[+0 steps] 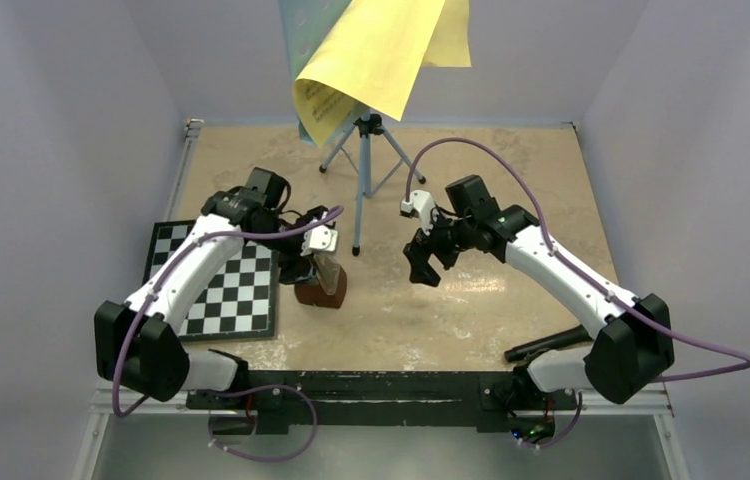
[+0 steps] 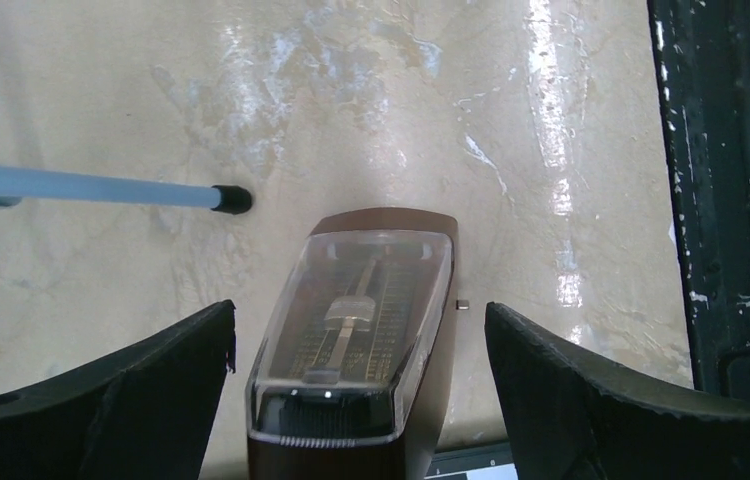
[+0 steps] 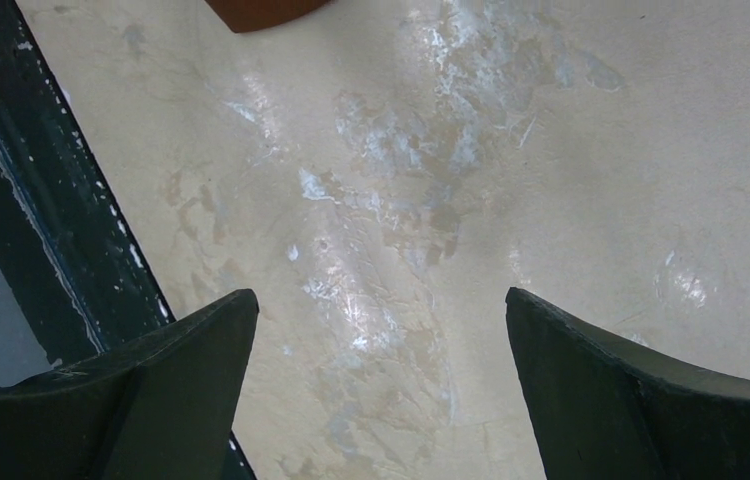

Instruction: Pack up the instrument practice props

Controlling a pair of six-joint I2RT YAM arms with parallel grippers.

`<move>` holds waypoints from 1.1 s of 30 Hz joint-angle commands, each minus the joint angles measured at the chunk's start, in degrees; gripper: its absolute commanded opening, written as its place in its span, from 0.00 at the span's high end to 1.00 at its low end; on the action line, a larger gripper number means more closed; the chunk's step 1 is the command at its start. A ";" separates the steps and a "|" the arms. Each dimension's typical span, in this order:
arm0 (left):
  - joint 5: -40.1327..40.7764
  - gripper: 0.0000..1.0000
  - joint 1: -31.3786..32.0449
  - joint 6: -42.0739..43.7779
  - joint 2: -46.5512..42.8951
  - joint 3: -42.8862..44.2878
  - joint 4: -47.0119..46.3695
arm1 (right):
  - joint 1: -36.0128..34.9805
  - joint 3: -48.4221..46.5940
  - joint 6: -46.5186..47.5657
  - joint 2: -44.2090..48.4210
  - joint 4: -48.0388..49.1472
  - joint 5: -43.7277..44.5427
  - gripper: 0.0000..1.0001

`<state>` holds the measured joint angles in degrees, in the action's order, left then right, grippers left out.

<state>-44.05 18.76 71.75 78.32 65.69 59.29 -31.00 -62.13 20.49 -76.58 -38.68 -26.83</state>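
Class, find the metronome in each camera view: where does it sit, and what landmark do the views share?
Top external: metronome centre-left, right of the chessboard.
Left wrist: bottom centre.
Right wrist: only a brown corner at the top edge, probably it.
Shared landmark: black strip along the table's near edge.
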 commanded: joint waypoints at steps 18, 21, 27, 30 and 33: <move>1.18 0.19 6.98 -12.31 -26.80 -12.25 14.45 | -2.60 -8.82 -3.69 -8.77 7.91 -5.54 0.04; 3.26 0.66 8.19 -10.52 -21.34 -15.21 8.53 | -2.60 -8.13 -3.35 -8.25 7.47 -5.07 0.05; 10.14 1.00 8.39 -14.55 -15.93 -19.27 -7.88 | -2.61 -4.89 -3.18 -5.40 6.97 -4.46 0.05; 16.52 1.00 8.48 -18.32 -16.55 -22.53 -16.86 | -2.57 -3.41 -3.15 -4.05 6.84 -3.90 0.05; 23.22 1.00 8.36 -18.99 -16.00 -23.91 -21.55 | -2.65 -2.68 -3.04 -2.80 6.77 -3.58 0.05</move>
<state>-30.04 27.05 55.59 62.78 43.44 49.84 -33.45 -65.54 17.98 -82.13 -32.51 -30.94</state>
